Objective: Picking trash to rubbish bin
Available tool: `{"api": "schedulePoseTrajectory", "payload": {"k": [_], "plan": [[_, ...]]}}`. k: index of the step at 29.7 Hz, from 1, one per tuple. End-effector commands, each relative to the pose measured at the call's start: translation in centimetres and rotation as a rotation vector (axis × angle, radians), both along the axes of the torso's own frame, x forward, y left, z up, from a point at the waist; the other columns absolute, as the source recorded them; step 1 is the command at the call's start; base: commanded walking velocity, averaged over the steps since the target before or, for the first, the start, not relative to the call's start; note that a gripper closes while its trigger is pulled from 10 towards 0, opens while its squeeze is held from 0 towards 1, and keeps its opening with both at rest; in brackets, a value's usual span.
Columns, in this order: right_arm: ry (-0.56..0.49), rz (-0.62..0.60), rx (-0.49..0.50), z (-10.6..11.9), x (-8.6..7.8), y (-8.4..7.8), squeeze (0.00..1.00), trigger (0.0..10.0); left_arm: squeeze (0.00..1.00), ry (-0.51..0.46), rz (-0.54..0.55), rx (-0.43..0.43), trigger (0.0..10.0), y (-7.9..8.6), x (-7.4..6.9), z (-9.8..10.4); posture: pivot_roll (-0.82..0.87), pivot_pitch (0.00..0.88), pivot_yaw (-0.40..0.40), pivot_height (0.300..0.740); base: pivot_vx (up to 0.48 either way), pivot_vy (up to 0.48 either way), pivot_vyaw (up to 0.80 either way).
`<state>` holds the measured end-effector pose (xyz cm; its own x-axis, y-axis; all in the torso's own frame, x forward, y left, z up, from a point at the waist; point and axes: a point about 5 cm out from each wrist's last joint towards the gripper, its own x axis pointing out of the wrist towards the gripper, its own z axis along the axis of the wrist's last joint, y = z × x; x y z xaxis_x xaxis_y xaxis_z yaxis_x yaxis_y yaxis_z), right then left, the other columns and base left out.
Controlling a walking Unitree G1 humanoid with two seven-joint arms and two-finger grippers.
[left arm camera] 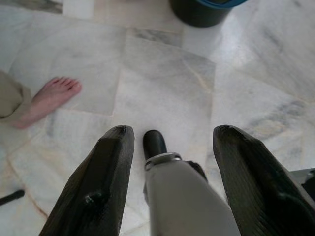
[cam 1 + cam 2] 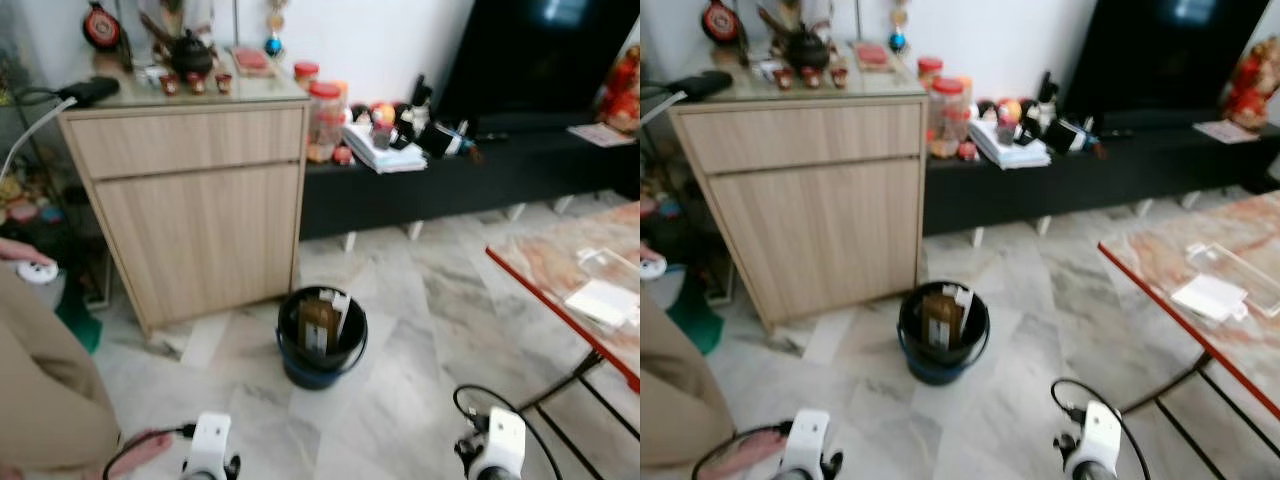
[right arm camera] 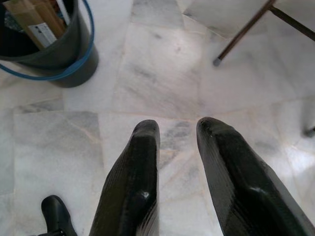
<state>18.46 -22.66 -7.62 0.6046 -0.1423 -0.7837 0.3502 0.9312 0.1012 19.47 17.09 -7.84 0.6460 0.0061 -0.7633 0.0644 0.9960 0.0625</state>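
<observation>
Left eye view: bin [image 2: 322, 338] stands on the marble floor [image 2: 420, 330], dark with a blue rim and handle, holding brown cardboard pieces [image 2: 318, 325] and a white strip upright inside. Bin is the landmark for all that follows.

Behind and left of the bin, a pale wood cabinet [image 2: 195, 200]; its top carries a dark teapot [image 2: 190, 55], small cups and ornaments. Behind and right of the bin, a low black TV bench [image 2: 470, 175] with red-lidded jars [image 2: 325, 115], stacked papers [image 2: 380, 150] and clutter; a black screen [image 2: 540, 50] above it. Well right of the bin, a counter [image 2: 560, 270] with a red edge and marbled top, bearing a clear plastic tray [image 2: 615, 265] and a white sheet [image 2: 600, 300]; thin dark legs below.

Near side of the bin, both arms hang low. Left gripper [image 1: 167, 142], left wrist view: jaws spread wide, empty, above bare floor, with the bin's base at the far edge. A robot foot sits between the fingers [image 1: 98, 187]. Right gripper [image 3: 177, 130], right wrist view: jaws parted by a narrow gap, empty, bin just beyond, a counter leg on the far side.

Left of the bin, near the left arm: a person in tan clothing [image 2: 45, 390], bare foot [image 1: 47, 101] on the floor.
</observation>
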Motion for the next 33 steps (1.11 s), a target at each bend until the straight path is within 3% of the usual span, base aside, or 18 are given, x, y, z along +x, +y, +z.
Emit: {"api": "schedulePoseTrajectory", "payload": {"k": [1, 8, 22, 33], "plan": [[-0.021, -0.012, -0.013, 0.37, 0.47, -0.48, 0.0, 10.0, 0.0, -0.004, -0.002, -0.018, 10.0, -0.57, 0.15, 0.03, 0.02, 0.002, -0.129, 0.74, 0.0, 0.0, 0.0], [-0.027, -0.024, -0.002, 0.38, 0.5, -0.45, 0.0, 10.0, 0.0, -0.007, -0.001, -0.024, 10.0, -0.72, 0.19, 0.05, 0.01, 0.013, -0.128, 0.74, 0.0, 0.0, 0.0], [-0.014, -0.004, -0.01, 0.4, 0.56, -0.48, 0.0, 10.0, 0.0, -0.007, 0.001, -0.025, 10.0, -0.85, 0.18, 0.04, 0.01, 0.031, -0.132, 0.74, 0.0, 0.0, -0.76], [0.004, -0.005, -0.015, 0.21, 0.09, -0.73, 0.0, 10.0, 0.0, 0.006, -0.001, -0.007, 10.0, -0.72, 0.07, -0.05, 0.01, 0.046, -0.135, 0.74, 0.0, 0.0, -0.15]]}}
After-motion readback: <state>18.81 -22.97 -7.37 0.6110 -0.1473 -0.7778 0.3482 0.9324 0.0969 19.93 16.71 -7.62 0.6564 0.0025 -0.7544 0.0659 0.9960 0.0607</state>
